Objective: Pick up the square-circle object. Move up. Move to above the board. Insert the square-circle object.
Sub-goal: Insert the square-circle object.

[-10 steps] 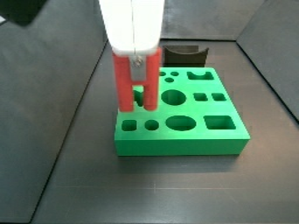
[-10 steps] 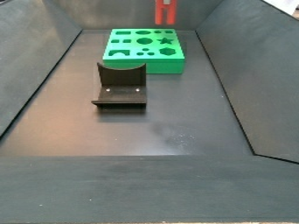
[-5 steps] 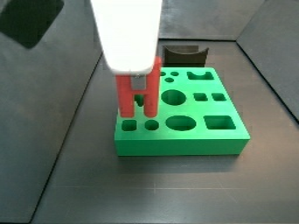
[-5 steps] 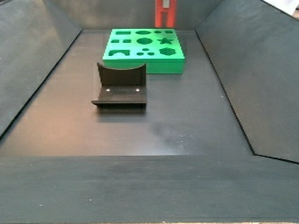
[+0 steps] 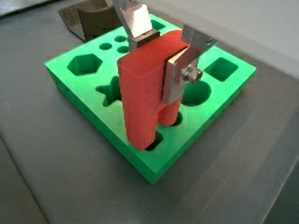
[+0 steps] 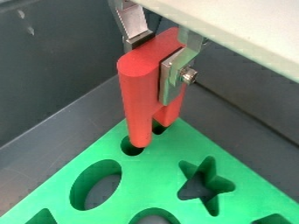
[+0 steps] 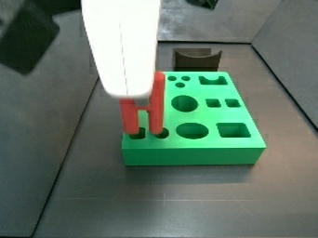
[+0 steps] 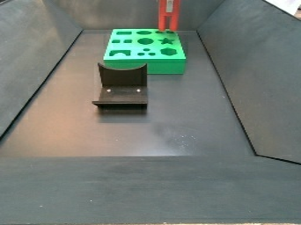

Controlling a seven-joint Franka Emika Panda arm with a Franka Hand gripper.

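Observation:
My gripper (image 5: 160, 52) is shut on the square-circle object (image 5: 146, 87), a tall red peg with two legs, and holds it upright over a corner of the green board (image 5: 176, 144). In a wrist view the gripper (image 6: 158, 57) grips the peg (image 6: 142, 87) near its top, and the legs' lower ends hover just above two holes at the board's corner (image 6: 152, 175). In a side view the arm's white body (image 7: 121, 46) hides the peg's top; its red legs (image 7: 129, 116) reach down towards the board (image 7: 192, 153). In a side view the peg (image 8: 168, 13) hangs at the far corner of the board (image 8: 147, 66).
The dark fixture (image 8: 121, 83) (image 7: 199, 58) stands on the grey floor in front of the board, and it also shows behind the board. Sloping grey walls (image 8: 47, 53) enclose the floor on all sides.
The gripper has moved down with the red peg. The legs, which hung above the board's corner, are now just above its holes.

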